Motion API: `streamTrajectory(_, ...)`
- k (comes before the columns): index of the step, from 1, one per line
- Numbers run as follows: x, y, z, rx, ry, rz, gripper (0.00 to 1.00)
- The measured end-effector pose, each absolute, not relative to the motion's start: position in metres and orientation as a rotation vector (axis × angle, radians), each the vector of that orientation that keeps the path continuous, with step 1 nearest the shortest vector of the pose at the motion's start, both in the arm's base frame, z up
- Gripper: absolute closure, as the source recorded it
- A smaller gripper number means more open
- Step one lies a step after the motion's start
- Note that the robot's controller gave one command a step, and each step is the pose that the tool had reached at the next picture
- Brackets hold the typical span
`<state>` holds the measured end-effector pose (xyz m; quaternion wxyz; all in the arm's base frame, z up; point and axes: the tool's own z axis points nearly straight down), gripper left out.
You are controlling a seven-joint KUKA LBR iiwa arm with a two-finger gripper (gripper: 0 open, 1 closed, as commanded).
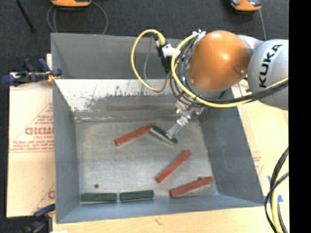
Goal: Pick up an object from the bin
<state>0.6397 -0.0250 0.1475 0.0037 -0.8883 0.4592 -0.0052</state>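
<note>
Bin: grey metal bin (pixel 65 130) with sloping walls and a flat floor.
Far floor: long red-brown bar (pixel 133 135), its right end beside a short dark green bar (pixel 160 132).
Right floor: slanted red-brown bar (pixel 173 166); nearer red-brown bar (pixel 191 187).
Near wall: left dark green bar (pixel 98 197) and right dark green bar (pixel 137 195), end to end.

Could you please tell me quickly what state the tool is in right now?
Tool: cannot be told whether open or closed. Its tip is at the dark green bar in the middle of the bin, beside a red bar.
</note>
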Motion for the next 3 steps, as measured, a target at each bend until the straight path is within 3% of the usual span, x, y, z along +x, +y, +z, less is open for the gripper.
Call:
streamTrajectory(1,0.655,0.041,0.113,-2.803,1.402,0.003,0.0)
streamTrajectory(2,0.646,0.069,0.069,-3.008,0.902,0.006,0.0)
streamTrajectory(3,0.647,0.069,0.071,-3.005,0.911,0.007,1.0)
